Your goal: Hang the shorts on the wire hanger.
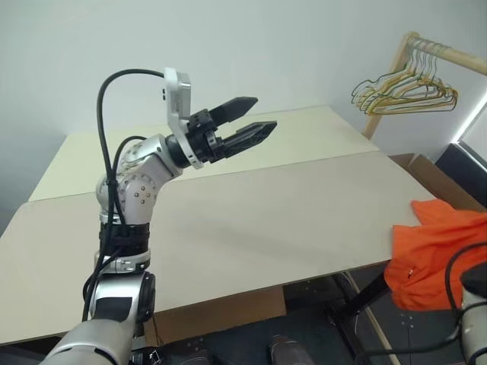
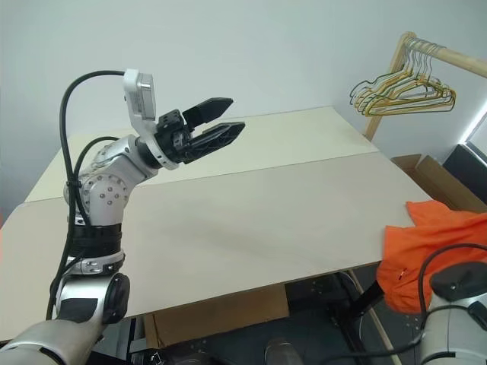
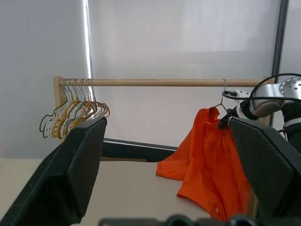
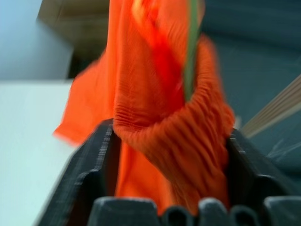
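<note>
Shorts (image 4: 169, 122) between spread right hand (image 4: 171, 179) fingers

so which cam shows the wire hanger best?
Left wrist view: the wire hanger hangs by its hook from the wooden rod, with the shorts draped below it. The right wrist view shows a blurred green strip of wire running into the waistband. The eye views show the shorts' fabric.

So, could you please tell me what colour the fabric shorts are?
Bright orange fabric shorts, plain, with no pattern; clearest in the left wrist view.
</note>
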